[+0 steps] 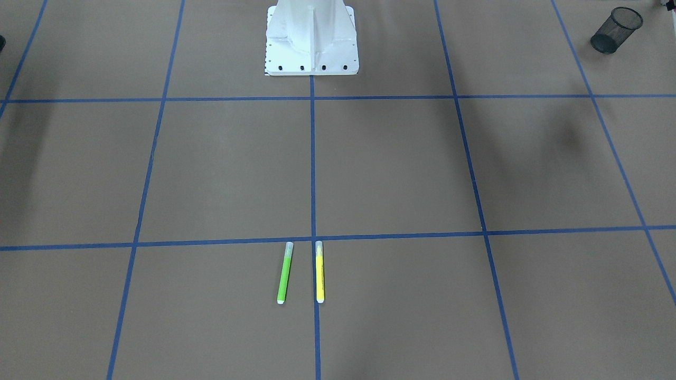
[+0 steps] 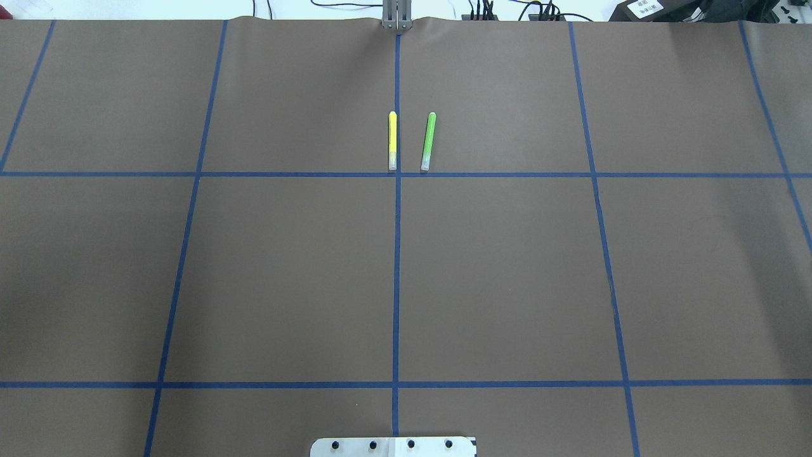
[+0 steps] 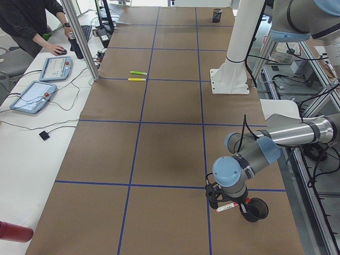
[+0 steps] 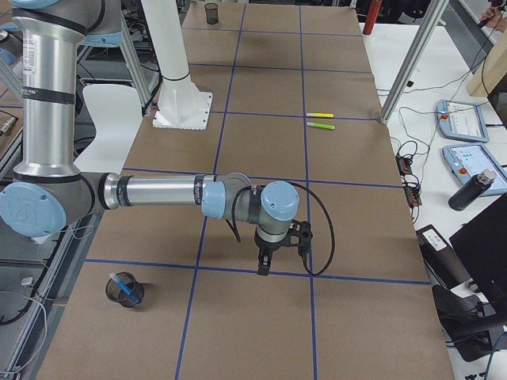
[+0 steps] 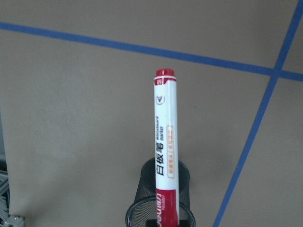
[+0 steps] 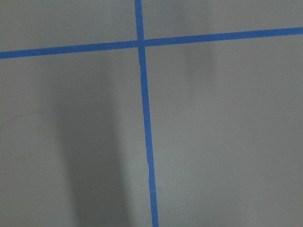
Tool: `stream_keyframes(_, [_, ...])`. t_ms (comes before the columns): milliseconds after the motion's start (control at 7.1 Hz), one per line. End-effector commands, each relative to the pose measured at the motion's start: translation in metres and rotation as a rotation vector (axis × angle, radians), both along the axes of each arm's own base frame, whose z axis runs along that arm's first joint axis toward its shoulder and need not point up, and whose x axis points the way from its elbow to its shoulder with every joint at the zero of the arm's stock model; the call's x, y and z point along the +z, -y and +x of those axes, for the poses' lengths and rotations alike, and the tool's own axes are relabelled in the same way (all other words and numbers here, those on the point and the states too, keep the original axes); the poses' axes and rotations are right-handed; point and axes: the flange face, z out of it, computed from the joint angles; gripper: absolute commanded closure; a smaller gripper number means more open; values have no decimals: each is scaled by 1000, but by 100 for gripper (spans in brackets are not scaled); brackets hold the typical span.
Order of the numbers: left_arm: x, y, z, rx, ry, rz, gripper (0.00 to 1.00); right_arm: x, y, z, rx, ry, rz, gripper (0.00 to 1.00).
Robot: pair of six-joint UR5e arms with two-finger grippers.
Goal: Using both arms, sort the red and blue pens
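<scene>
Two pens: we see the red pen at the left gripper, over a mesh cup. The blue pen stands in a second cup, at 9 o'clock from the right gripper. We cannot tell either grip.

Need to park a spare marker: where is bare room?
The table lies bare between the white pedestal and the yellow marker and lime-green marker. Crowded: the robot's left end, where the red pen hangs over a mesh cup.

the red pen reads "白板笔" on its barrel — smaller print unreadable.
</scene>
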Motion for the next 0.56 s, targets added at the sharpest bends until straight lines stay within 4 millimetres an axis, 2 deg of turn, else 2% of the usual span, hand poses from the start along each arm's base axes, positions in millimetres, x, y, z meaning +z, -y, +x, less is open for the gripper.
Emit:
stream_keyframes(0, [-5, -33, -1, -114, -95, -215, 100, -1, 0, 0, -1, -1, 3, 0])
stream_keyframes(141, [-8, -40, 7, -178, -159, -296, 100, -1, 0, 0, -2, -1, 4, 0])
stream_keyframes(422, [19, -63, 10, -264, -211, -412, 100, -1, 0, 0, -2, -1, 4, 0])
